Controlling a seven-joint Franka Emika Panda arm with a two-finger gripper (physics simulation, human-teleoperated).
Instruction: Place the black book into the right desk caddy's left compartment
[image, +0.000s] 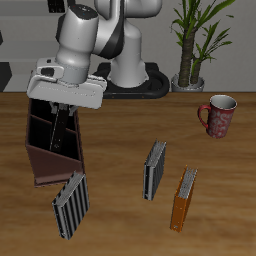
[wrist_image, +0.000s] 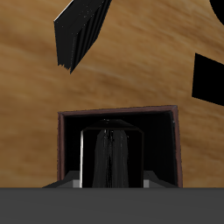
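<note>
The right desk caddy (image: 45, 160) is a long dark reddish-brown box beside the robot's base. My gripper (image: 62, 112) hangs right over it, shut on the black book (wrist_image: 111, 162). The book stands upright between the fingers (wrist_image: 85, 162), and its lower part is down inside one section of the caddy (wrist_image: 118, 112), in the half nearer the table's front edge. In the exterior view the book is only a thin dark strip (image: 66, 132) under the gripper. I cannot tell whether it touches the section's floor.
A grey-and-black striped book (image: 70, 205) stands at the caddy's front end and shows in the wrist view (wrist_image: 83, 31). Another striped book (image: 155, 168) and an orange-brown book (image: 183, 198) stand mid-table. A patterned mug (image: 218, 115) and a potted plant (image: 195, 45) are farther back.
</note>
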